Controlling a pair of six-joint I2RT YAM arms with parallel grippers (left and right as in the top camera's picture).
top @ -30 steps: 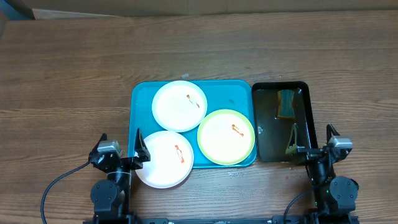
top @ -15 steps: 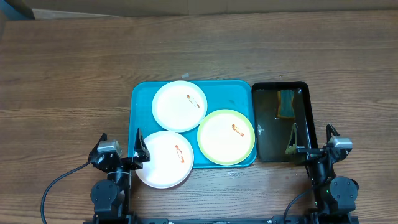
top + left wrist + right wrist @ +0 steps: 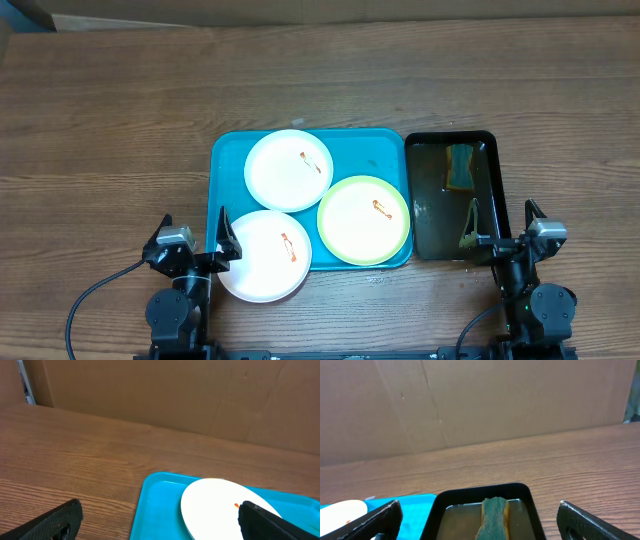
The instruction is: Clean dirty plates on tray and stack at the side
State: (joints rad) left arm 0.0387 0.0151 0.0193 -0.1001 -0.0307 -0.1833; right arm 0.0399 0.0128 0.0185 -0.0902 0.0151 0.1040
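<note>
Three dirty plates lie on the turquoise tray (image 3: 228,152), each with a small orange-red smear. One white plate (image 3: 289,170) sits at the back. A second white plate (image 3: 262,257) overhangs the tray's front edge, and the pale yellow, green-rimmed plate (image 3: 363,220) is at the right. My left gripper (image 3: 194,222) stands open at the tray's front left corner, holding nothing. In the left wrist view, its fingers (image 3: 52,522) straddle the tray's edge (image 3: 155,505) and the white plate (image 3: 212,505). Open and empty too, my right gripper (image 3: 502,212) is at the black tray's near end.
A smaller black tray (image 3: 490,140) with brownish water and a green-and-yellow sponge (image 3: 460,165) adjoins the turquoise tray's right side. The sponge (image 3: 494,512) lies between my right fingers in the wrist view. Wooden tabletop (image 3: 110,130) surrounds both trays; a cardboard wall stands behind.
</note>
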